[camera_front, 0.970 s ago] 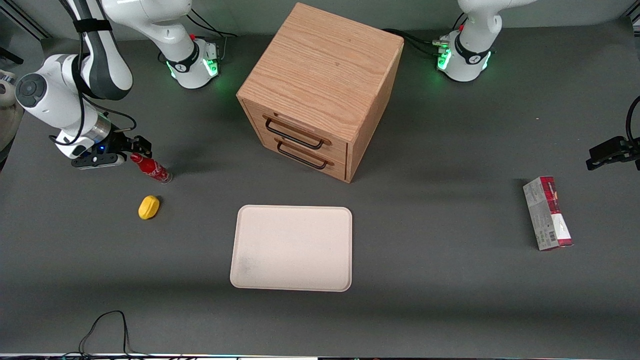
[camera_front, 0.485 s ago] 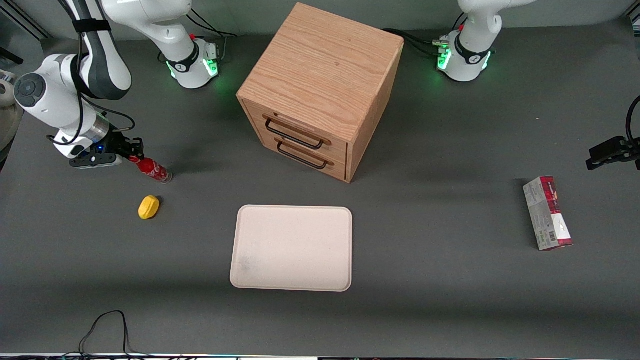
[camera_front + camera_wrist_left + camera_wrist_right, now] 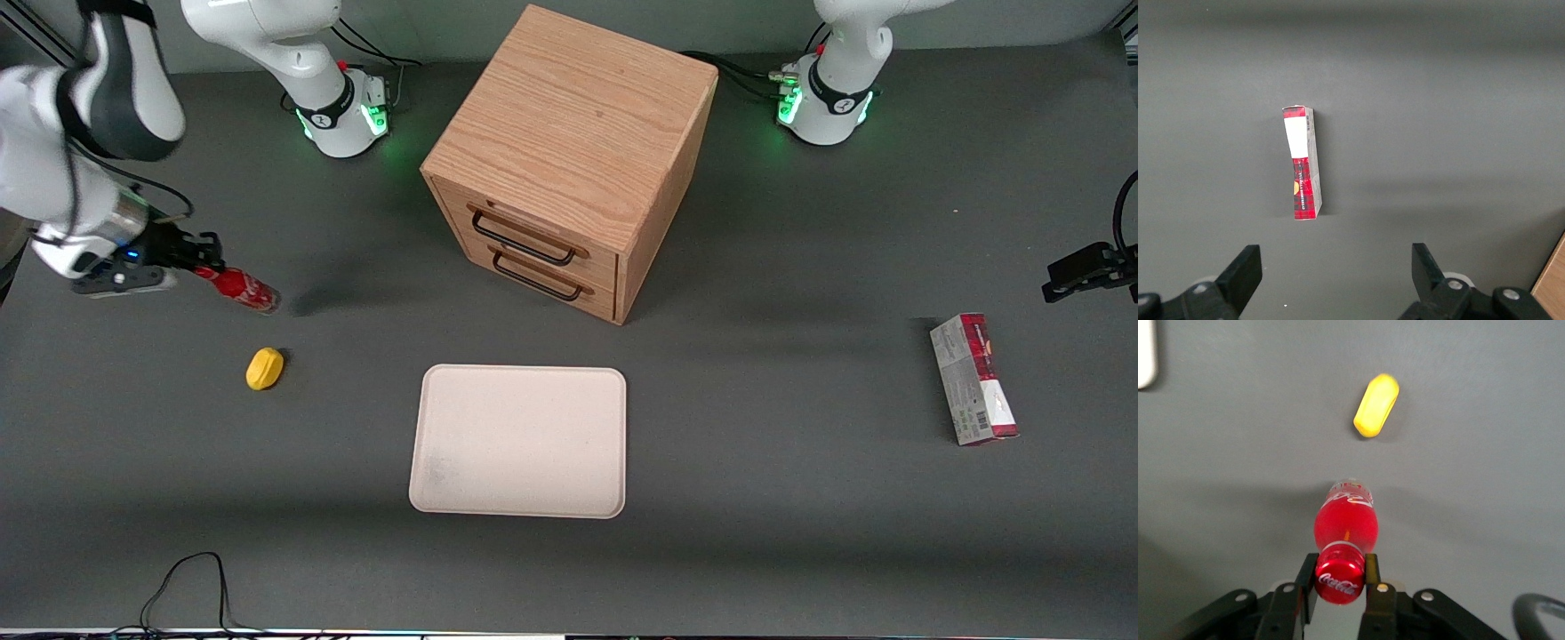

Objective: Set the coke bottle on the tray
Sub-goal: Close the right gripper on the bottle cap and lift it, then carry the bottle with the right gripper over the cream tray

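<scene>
The coke bottle [image 3: 238, 289] is small and red with a red cap and white lettering. My right gripper [image 3: 203, 269] is shut on its cap end and holds it tilted above the table, at the working arm's end. In the right wrist view the two fingers clamp the cap of the coke bottle [image 3: 1343, 532], with the gripper [image 3: 1340, 573] centred on the cap. The pale beige-pink tray [image 3: 519, 441] lies flat on the table, nearer the front camera than the wooden cabinet, and nothing is on it.
A yellow lemon-shaped object [image 3: 265, 368] lies on the table nearer the front camera than the bottle; it also shows in the right wrist view [image 3: 1376, 405]. A wooden two-drawer cabinet [image 3: 569, 160] stands mid-table. A red-and-grey box [image 3: 973, 379] lies toward the parked arm's end.
My gripper has lifted the bottle off the table and drawn it a little farther toward the working arm's end. The lemon and tray have not moved.
</scene>
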Motion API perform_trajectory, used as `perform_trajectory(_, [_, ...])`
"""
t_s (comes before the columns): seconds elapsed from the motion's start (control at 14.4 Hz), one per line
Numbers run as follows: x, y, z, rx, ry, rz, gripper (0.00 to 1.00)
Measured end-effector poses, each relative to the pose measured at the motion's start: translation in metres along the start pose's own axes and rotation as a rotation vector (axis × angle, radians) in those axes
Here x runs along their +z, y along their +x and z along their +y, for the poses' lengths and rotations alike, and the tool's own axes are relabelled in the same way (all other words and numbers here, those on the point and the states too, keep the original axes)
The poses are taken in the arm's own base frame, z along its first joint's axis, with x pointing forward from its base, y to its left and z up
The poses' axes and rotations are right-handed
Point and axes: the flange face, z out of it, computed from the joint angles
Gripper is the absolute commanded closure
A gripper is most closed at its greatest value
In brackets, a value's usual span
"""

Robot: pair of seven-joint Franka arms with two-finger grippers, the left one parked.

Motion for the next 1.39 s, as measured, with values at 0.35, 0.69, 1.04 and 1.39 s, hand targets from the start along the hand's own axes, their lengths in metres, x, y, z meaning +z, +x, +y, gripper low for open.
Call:
perform_trajectory(0.35, [-0.165, 0.023, -0.017, 0.01, -0.028, -0.005, 1.0])
perform_trajectory(0.69, [-0.171, 0.09, -0.039, 0.039, -0.008, -0.033, 1.0])
perform_trajectory(1.04, [-0.125, 0.171, -0.149, 0.153, 0.012, -0.058, 1.0])
perform_trajectory(1.39, [-0.025, 0.265, -0.25, 0.252, 0.061, 0.021, 1.0])
